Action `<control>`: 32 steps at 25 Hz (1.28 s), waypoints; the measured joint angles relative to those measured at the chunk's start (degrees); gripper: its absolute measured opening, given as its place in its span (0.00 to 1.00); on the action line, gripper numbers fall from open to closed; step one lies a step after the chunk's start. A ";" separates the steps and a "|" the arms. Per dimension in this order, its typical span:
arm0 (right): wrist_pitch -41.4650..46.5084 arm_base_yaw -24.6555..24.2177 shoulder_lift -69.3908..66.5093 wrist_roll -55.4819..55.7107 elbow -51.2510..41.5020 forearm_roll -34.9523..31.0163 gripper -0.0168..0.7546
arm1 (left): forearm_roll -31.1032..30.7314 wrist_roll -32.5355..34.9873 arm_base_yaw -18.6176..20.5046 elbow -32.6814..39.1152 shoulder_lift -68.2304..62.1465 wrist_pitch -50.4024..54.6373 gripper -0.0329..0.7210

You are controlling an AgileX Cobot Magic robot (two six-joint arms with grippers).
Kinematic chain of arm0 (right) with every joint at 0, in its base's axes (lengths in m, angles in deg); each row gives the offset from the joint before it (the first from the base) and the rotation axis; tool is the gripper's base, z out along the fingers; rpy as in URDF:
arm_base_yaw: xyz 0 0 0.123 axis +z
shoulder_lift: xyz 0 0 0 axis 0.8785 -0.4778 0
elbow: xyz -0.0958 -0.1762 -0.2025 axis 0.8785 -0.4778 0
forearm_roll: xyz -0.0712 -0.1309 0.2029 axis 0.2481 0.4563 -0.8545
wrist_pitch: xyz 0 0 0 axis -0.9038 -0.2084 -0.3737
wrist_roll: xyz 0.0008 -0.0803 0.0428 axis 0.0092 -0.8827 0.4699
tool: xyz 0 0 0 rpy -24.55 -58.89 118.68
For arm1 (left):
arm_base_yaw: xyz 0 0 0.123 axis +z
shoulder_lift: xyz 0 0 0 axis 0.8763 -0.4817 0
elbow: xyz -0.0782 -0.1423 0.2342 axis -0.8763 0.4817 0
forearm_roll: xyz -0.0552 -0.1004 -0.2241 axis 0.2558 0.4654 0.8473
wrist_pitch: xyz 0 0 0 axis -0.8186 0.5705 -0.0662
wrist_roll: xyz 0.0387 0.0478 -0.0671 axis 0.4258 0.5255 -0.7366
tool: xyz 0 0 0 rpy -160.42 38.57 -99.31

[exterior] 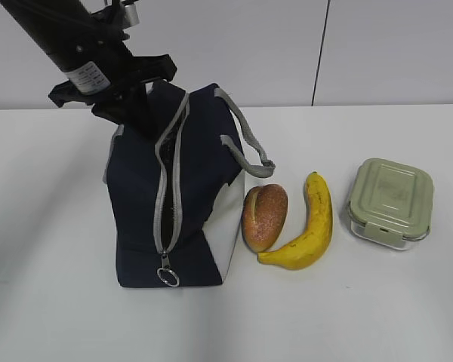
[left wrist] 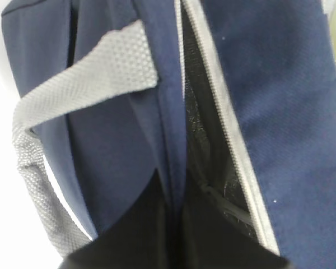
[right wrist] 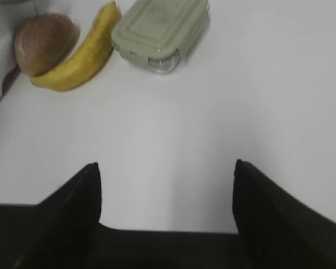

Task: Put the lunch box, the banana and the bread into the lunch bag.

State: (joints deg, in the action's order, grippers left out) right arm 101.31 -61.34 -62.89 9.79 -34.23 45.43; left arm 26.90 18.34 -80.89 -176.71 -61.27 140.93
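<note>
Standing beside the table, I saw the large navy-blue fabric lunch bag (exterior: 147, 211) with the roll, banana and green-lidded lunch box (exterior: 390, 202) right of it, nearer the right gripper (right wrist: 167, 185), fingers apart; the left gripper was shut.

Bread (exterior: 265, 217), banana (exterior: 305, 225) (touching) beside bag (exterior: 174, 196)

Navy-blue fabric lunch bag (exterior: 140, 204) with grey zipper tape, grey woven straps, white side panel. Golden-brown speckled oval bread roll (exterior: 265, 216), paler along one edge. Yellow curved banana (exterior: 307, 226), dark tip. Pale sage-green lid on clear square lunch box (exterior: 389, 202). White table (exterior: 377, 302).
</note>
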 joint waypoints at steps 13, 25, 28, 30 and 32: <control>-18.82 0.00 -34.30 -4.62 1.56 -12.72 0.72 | 0.07 0.00 0.00 0.00 0.00 0.24 0.04; -21.59 -12.50 -60.22 -31.07 15.55 -41.92 0.72 | 0.07 0.00 0.00 0.00 0.00 0.41 0.04; -20.87 -16.40 -64.31 -36.92 16.57 -49.26 0.72 | 0.07 0.00 0.00 0.00 0.00 0.41 0.04; -20.11 -18.10 -67.25 -39.43 17.08 -51.86 0.72 | 0.07 0.00 0.00 0.00 0.00 0.41 0.04; -19.58 -19.76 -69.95 -41.12 17.25 -54.27 0.72 | 0.07 0.00 0.00 0.00 0.00 0.41 0.04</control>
State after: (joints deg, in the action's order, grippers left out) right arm 81.74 -81.11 -132.84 -31.33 -16.98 -8.83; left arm 26.98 18.34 -80.89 -176.71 -61.27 141.34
